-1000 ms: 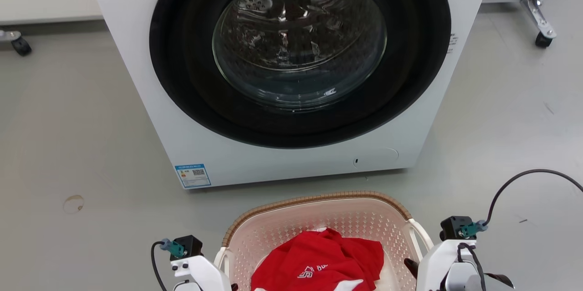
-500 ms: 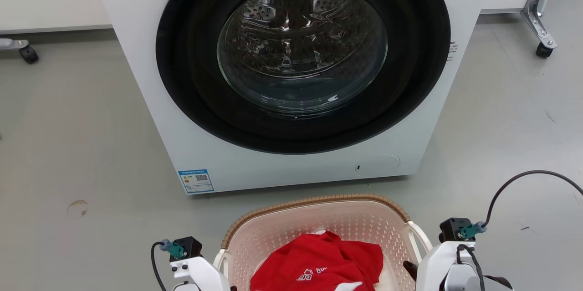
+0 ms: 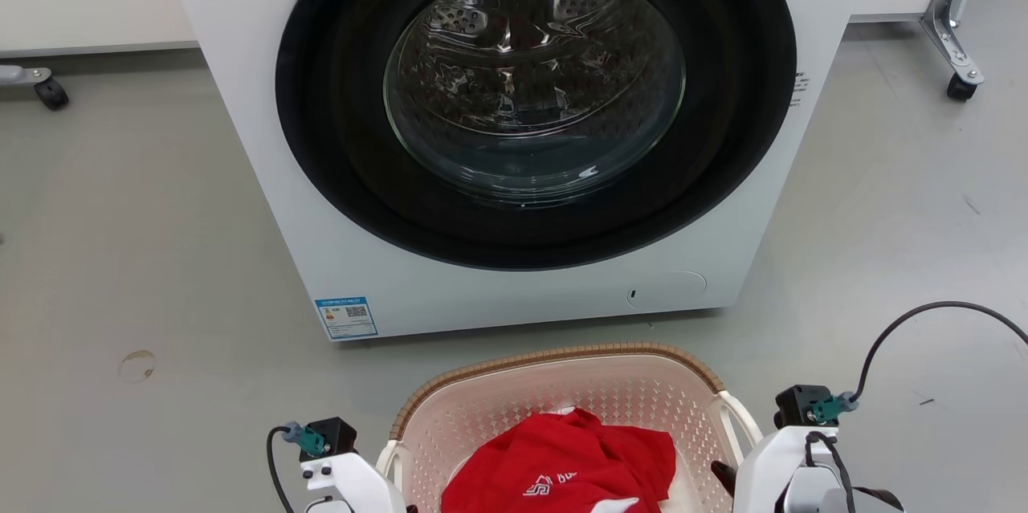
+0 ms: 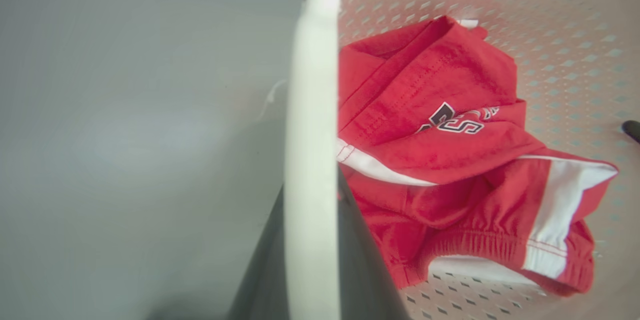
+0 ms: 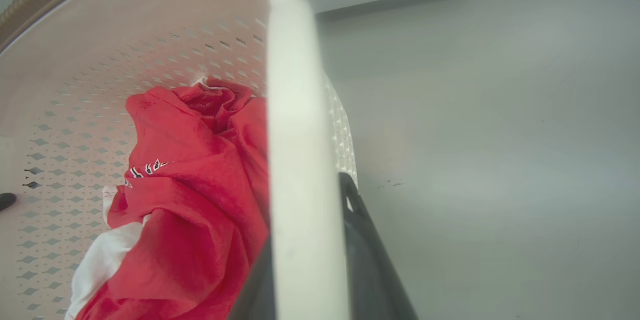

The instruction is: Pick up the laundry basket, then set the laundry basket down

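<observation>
While left gripper (image 4: 311, 190) and right gripper (image 5: 307, 210) pinch its handles (image 4: 310, 84), the laundry basket (image 3: 554, 354) faces a washing machine (image 3: 514, 304).
Grey floor (image 3: 883, 200), faint ring stain (image 3: 132, 364), castered legs (image 3: 956, 55) beyond.

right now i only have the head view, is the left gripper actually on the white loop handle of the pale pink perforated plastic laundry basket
Observer: Yes. The left wrist view shows the left gripper shut, with a dark finger on each side of the left white handle of the laundry basket.
Operator: and the right one
Observer: Same: the right gripper clamps the right white handle, fingers on both sides.
Operator: what is the red cloth inside
Observer: A red garment with white stripes and an elastic waistband, loose on the basket floor.
</observation>
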Motion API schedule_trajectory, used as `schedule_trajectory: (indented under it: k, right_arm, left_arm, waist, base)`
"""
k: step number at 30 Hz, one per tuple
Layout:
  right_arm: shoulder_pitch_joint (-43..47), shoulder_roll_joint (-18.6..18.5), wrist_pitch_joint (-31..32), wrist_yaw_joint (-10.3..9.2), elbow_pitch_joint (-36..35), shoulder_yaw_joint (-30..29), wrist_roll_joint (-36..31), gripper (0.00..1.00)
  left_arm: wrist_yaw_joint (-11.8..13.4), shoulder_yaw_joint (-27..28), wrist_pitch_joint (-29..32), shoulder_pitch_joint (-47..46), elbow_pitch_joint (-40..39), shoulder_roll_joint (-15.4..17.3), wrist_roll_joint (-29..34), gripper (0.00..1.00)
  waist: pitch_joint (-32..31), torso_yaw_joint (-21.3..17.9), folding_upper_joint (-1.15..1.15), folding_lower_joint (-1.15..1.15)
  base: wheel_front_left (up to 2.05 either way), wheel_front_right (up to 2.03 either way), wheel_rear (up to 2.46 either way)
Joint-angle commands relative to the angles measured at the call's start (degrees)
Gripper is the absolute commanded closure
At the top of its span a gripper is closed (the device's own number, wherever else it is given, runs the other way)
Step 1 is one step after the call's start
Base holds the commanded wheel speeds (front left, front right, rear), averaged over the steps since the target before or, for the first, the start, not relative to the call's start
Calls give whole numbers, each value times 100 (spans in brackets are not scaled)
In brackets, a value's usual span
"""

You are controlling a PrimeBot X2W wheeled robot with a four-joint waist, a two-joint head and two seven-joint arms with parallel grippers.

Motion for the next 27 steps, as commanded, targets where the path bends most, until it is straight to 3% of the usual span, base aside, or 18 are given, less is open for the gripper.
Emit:
schedule_trajectory:
  k: [1,27]
  right_arm:
    - [-45,-695,-71,-37,317,-36,40,100]
    - [-27,-695,-79,-37,294,-11,73,100]
  left_arm:
    - [144,133,-35,-29,227,873,11,100]
    - [150,83,-29,-33,227,910,-12,100]
  waist:
    - [0,4,0,0]
    - [-2,42,0,0]
  base:
    - [0,0,0]
    - [0,0,0]
